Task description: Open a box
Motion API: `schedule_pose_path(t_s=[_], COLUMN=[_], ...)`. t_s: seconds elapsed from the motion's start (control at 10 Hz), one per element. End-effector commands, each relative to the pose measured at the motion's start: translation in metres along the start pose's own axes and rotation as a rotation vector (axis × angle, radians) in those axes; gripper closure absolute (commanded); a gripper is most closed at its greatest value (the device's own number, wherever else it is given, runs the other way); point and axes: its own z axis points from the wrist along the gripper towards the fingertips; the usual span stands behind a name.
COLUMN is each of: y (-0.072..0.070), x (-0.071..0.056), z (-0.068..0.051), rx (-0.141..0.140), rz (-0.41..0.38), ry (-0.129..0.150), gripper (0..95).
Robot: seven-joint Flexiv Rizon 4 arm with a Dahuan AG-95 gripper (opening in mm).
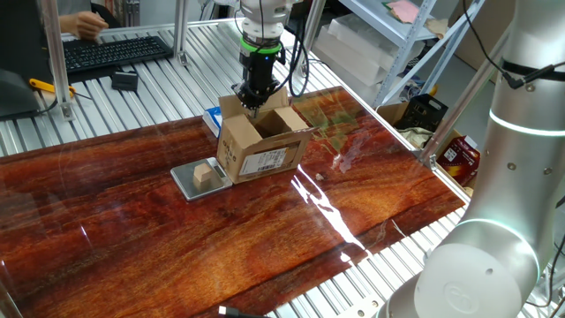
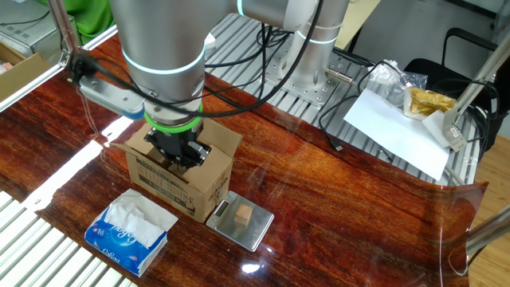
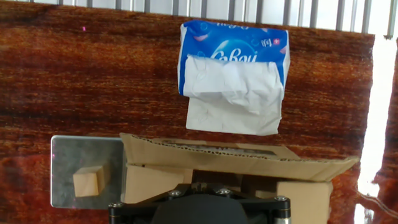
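Note:
The brown cardboard box (image 1: 262, 146) stands on the wooden table with its top flaps spread open and its white barcode label (image 1: 270, 161) facing the front. My gripper (image 1: 252, 99) points straight down at the box's far top edge, by the back flap. In the other fixed view my gripper (image 2: 182, 153) hangs over the box (image 2: 190, 182), its fingertips at the box's top rim. The hand view shows the gripper's dark body at the bottom edge and an open flap (image 3: 236, 159). The fingers are hidden, so I cannot tell if they grip the flap.
A blue-and-white tissue packet (image 2: 131, 231) lies just behind the box, also in the hand view (image 3: 233, 68). A small metal scale (image 1: 190, 182) with a tan wooden cube (image 1: 203, 174) sits against the box's left side. The table's edges meet a slatted metal frame (image 1: 106, 115).

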Motion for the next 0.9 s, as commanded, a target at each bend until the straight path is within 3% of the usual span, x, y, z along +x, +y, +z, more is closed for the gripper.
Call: schedule_pose_path(t_s=[0.1,0.9], y=[0.001,0.013], x=[0.003,0.011], z=[0.002,0.015], rx=[-0.003,-0.011], rz=[0.001,0.018], ry=[-0.001,0.000], gripper=[95.0,95.0])
